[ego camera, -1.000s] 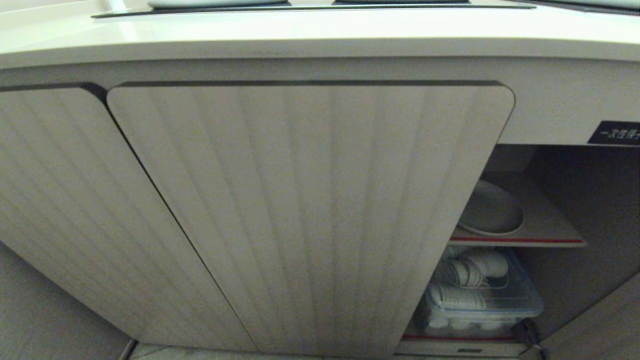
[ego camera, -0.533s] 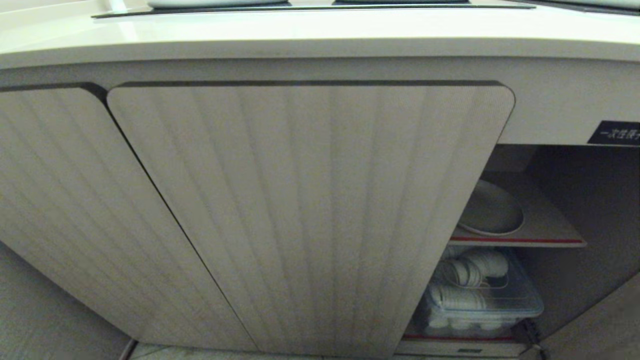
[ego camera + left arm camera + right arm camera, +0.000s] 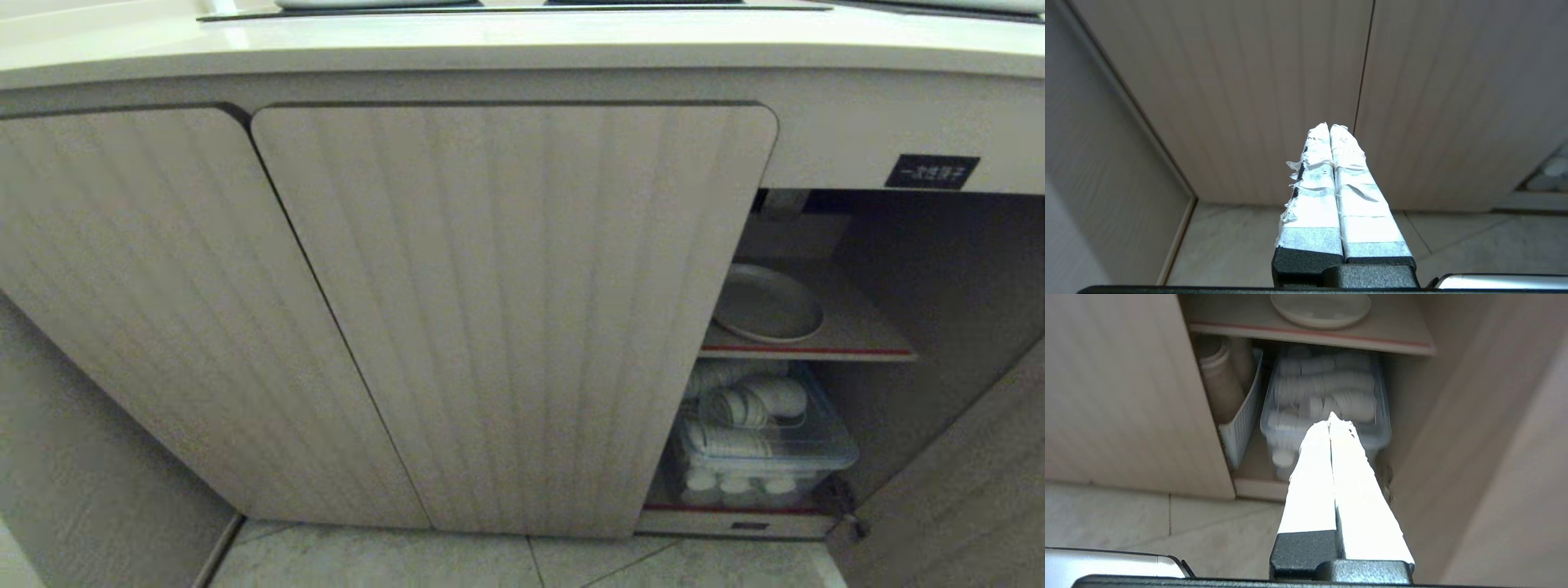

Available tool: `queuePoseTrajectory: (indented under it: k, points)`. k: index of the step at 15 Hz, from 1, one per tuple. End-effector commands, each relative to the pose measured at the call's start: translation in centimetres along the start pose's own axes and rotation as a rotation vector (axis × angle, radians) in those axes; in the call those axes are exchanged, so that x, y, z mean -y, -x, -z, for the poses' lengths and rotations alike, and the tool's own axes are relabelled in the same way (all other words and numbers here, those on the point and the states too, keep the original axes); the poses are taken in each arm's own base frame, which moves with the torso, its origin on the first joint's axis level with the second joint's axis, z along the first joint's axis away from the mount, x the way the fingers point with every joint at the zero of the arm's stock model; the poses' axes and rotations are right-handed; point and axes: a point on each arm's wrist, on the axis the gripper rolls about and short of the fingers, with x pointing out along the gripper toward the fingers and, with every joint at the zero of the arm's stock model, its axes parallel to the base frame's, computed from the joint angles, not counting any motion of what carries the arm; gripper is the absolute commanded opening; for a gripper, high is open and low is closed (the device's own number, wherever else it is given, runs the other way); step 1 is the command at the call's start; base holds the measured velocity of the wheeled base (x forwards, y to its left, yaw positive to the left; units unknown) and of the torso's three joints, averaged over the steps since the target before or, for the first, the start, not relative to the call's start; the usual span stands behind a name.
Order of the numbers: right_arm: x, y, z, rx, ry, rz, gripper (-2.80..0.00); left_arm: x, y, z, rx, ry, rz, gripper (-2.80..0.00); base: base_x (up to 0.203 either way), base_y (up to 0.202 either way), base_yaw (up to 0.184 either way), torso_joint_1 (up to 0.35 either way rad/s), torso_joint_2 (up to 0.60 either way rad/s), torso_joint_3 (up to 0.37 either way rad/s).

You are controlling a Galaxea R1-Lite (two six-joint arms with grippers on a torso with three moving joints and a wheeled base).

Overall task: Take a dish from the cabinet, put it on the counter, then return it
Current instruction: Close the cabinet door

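The right gripper (image 3: 1329, 418) was clenched, its taped fingers pressed together with nothing between them, and it pointed toward the open compartment of the cabinet (image 3: 506, 310) from outside, clear of the shelf and door. The left gripper (image 3: 1329, 127) was likewise clenched and empty, aimed at the closed ribbed doors near the seam between two panels, apart from them. Neither arm appeared in the head view.

The dish (image 3: 767, 304) lay flat on the inner shelf (image 3: 857, 335), toward the shelf's left side, partly hidden behind the edge of the middle door. Bare shelf surface remained to its right and in front, up to the red-lined front edge. Below the shelf sat a clear plastic bin (image 3: 763, 457) filled with stacked white cups, and beside it, in the right wrist view, a white slotted basket (image 3: 1241, 424). The compartment's own door (image 3: 971, 490) stood swung open at the right. The counter (image 3: 522, 45) ran above, its front edge overhanging the doors. A black label (image 3: 931, 171) was fixed above the opening.
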Motion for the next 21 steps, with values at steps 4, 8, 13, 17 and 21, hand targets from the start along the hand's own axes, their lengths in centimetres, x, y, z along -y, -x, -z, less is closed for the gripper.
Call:
queuePoseTrajectory:
  k: [4,8,13,17,21]
  points:
    - [0.0,-0.01,-0.01,-0.001,0.001,-0.001,-2.8,0.0,0.0,0.0,0.0,0.001,0.0,-2.8,-0.194,0.0,-0.002,0.001,0.0,0.001]
    - [0.0,-0.01,-0.01,-0.001,0.001,-0.001,-2.8,0.0,0.0,0.0,0.0,0.001,0.0,-2.8,-0.193,0.0,0.0,0.0,0.0,0.001]
    - [0.0,-0.01,-0.01,-0.001,0.001,-0.001,-2.8,0.0,0.0,0.0,0.0,0.001,0.0,-2.8,-0.188,0.0,-0.001,0.002,0.0,0.002]
    - [0.0,-0.01,-0.01,-0.001,0.001,-0.001,-2.8,0.0,0.0,0.0,0.0,0.001,0.0,-2.8,-0.025,0.0,-0.002,0.001,0.0,0.001]
    - [0.0,-0.01,-0.01,-0.001,0.001,-0.001,-2.8,0.0,0.0,0.0,0.0,0.001,0.0,-2.8,0.0,0.0,0.0,0.0,0.0,0.0]
